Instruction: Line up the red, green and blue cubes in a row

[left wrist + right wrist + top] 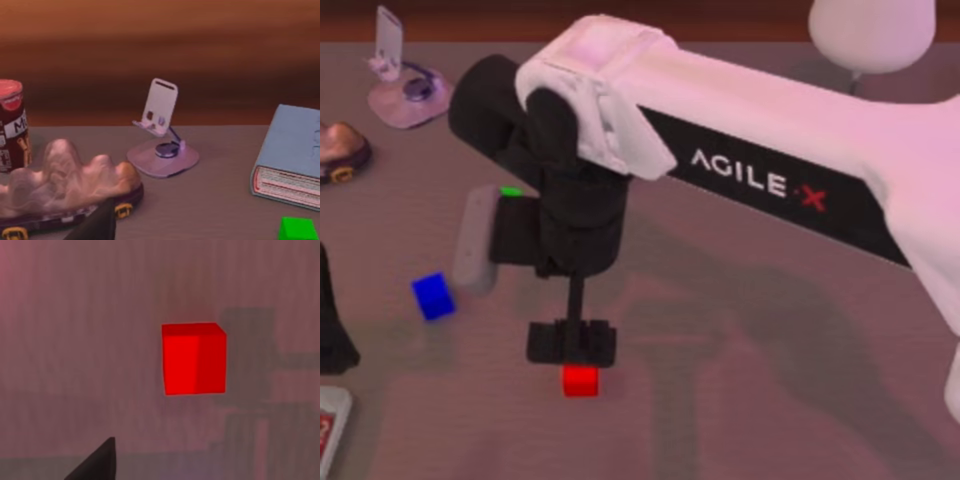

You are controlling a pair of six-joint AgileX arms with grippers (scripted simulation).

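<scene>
While the red cube (580, 381) is seen near the front edge of the tabletop (750, 400), left of the middle, the right end effector (571, 343) is held directly above its far side, and contact between them cannot be told. In the right wrist view the red cube (194, 358) is shown alone on the bare surface, with only one dark fingertip (97, 462) visible, so the opening of this end effector cannot be told. Farther back and toward the left edge, the blue cube (433, 296) is placed, apart from the red one. Behind it, the green cube (511, 191) is mostly covered by the right arm (770, 150), which is stretched from the right side across the tabletop. The left arm (332, 320) is parked at the left edge, and the state of its end effector cannot be told. In the left wrist view the green cube (298, 229) is seen near a pale-blue book (292, 160). At the far left corner a phone stand (405, 80) is placed, and a can (11, 125) is seen beside a brown object on wheels (65, 187).
</scene>
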